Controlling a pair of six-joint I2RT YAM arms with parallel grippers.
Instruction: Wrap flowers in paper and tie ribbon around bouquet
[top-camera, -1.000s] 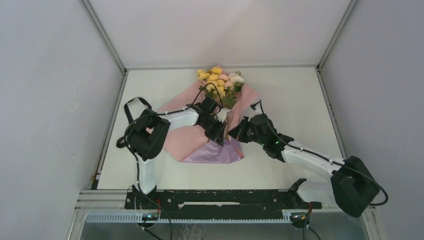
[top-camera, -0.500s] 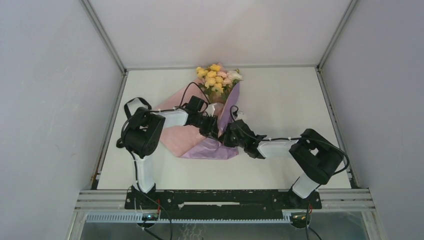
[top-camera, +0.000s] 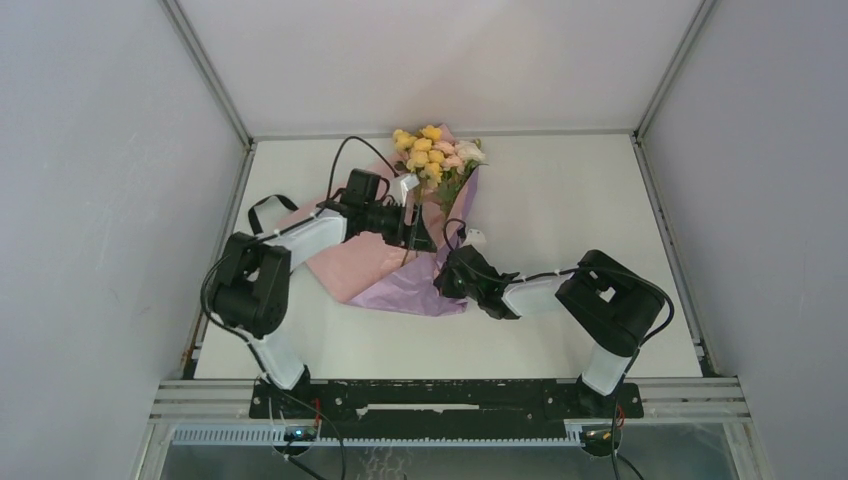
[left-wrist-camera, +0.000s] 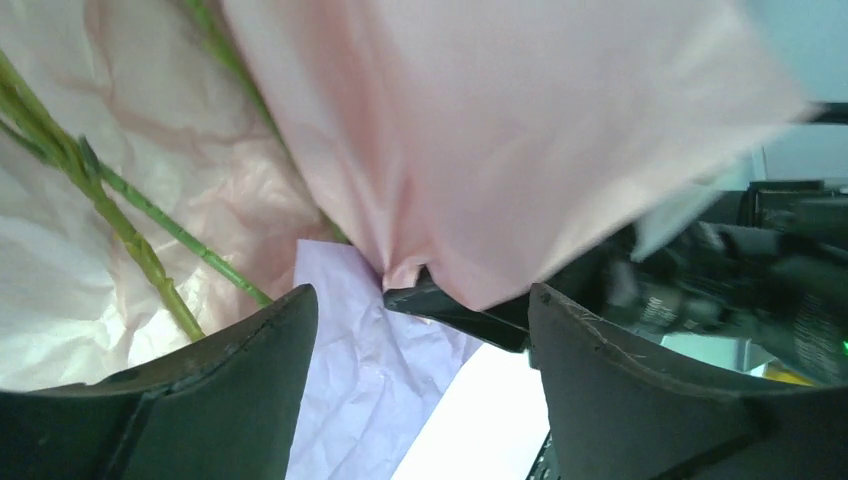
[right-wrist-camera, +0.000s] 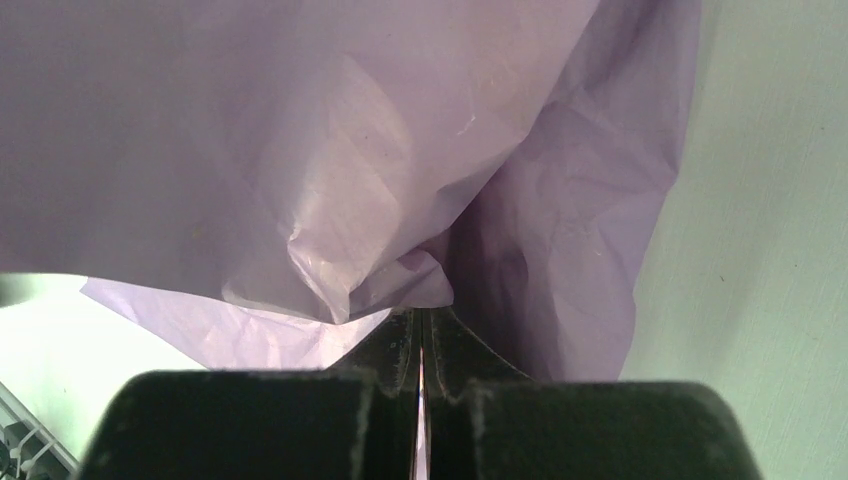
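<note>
One bunch of flowers (top-camera: 435, 157) lies near the far edge of the table (top-camera: 585, 195), its yellow, pink and white blooms pointing away from the arms; they are too small and crowded to count. The left wrist view shows three green stems (left-wrist-camera: 165, 224) running over the crinkled sheet. There is one sheet of paper (top-camera: 368, 268) under and around the stems. Its pink face spreads out to the left, and its lilac face shows at the near corner and in a flap that rises along the right side of the blooms. The right gripper (right-wrist-camera: 420, 318) is low on the near right side of the sheet. Its fingers are pressed together and pinch a gathered fold of the lilac paper. The left gripper (left-wrist-camera: 418, 322) hangs over the middle of the sheet just below the blooms, jaws spread wide. A pink fold stands ahead of the gap, and neither finger touches it. One black ribbon (top-camera: 262, 206) lies in a loop by the table's left edge, well apart from the flowers and partly hidden by the left arm. Both arms bend inward towards the paper.
</note>
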